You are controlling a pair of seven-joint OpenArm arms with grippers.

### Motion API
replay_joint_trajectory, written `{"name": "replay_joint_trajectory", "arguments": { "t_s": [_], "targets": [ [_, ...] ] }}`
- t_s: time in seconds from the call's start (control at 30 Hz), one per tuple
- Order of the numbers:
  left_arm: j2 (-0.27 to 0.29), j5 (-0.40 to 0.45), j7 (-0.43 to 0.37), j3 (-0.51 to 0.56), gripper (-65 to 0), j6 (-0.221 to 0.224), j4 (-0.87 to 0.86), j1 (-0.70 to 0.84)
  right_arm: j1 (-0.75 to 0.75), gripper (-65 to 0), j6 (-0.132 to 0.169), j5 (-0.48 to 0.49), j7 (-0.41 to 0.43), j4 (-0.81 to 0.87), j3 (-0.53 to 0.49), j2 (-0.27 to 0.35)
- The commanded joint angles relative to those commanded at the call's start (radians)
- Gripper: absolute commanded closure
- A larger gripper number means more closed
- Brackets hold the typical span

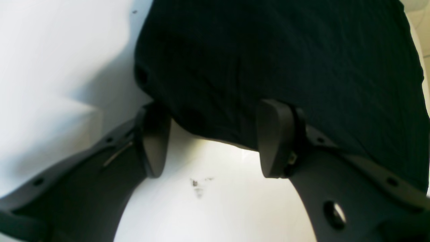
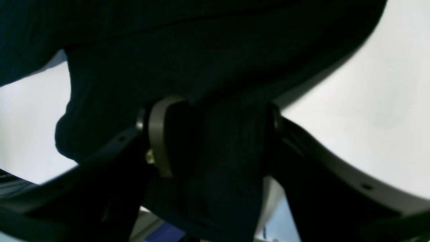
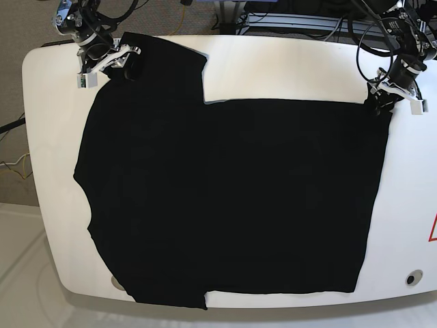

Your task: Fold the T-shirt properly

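The black T-shirt (image 3: pixel 225 191) lies spread flat on the white table (image 3: pixel 287 68); no print shows. My right gripper (image 3: pixel 109 63) is at the shirt's far left corner by the sleeve. In the right wrist view its jaws stand wide apart, and the T-shirt's sleeve lies flat beneath that gripper (image 2: pixel 218 134). My left gripper (image 3: pixel 384 96) is at the shirt's far right corner. In the left wrist view this gripper (image 1: pixel 211 134) is open, the shirt's edge (image 1: pixel 268 67) just reaches its fingertips, and bare table shows between them.
Cables and metal framing (image 3: pixel 287 17) run behind the table's far edge. A small round hole (image 3: pixel 410 279) sits near the table's front right corner. A dark smudge on the table (image 1: pixel 198 185) shows in the left wrist view.
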Motion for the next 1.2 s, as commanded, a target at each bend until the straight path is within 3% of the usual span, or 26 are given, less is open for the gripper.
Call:
{"name": "replay_joint_trajectory", "arguments": {
  "t_s": [0.2,0.53,1.0,1.2],
  "targets": [
    [-0.002,0.003,-0.023,0.012,-33.0,0.000,-0.001,0.004,0.001,-32.4,-0.002,0.001,-0.003,-0.003,-0.001,-0.001],
    [0.001,0.010,-0.021,0.023,0.0,0.000,-0.011,-0.002,-0.001,-32.6,0.003,-0.007,-0.007,-0.008,-0.002,-0.004],
    [0.002,0.004,-0.005,0.021,0.0,0.000,0.014,-0.001,-0.003,-31.9,0.009,0.005,-0.004,-0.006,-0.002,0.000],
    [0.004,0.006,0.008,0.019,0.0,0.000,0.013,-0.002,-0.010,-22.3,0.020,0.009,0.003,-0.003,-0.003,0.001]
  ]
}}
